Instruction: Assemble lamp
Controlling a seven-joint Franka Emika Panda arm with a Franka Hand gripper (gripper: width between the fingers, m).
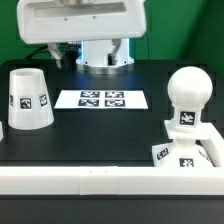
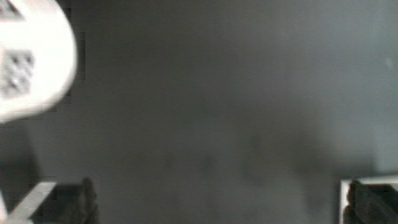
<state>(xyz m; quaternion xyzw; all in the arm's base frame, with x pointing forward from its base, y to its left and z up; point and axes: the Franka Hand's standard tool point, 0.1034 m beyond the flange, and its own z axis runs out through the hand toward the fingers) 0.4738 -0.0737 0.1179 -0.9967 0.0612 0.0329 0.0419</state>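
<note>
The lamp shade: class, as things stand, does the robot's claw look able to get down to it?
Probably yes. The shade stands alone at the exterior view's left, nothing over or against it. The claw hangs open over bare table, holding nothing.

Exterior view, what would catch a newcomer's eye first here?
The rounded bulb stands upright on the square base at the exterior view's right, by the white rail. The cone shade sits alone at the left, and the marker board lies flat between them, further back.
</note>
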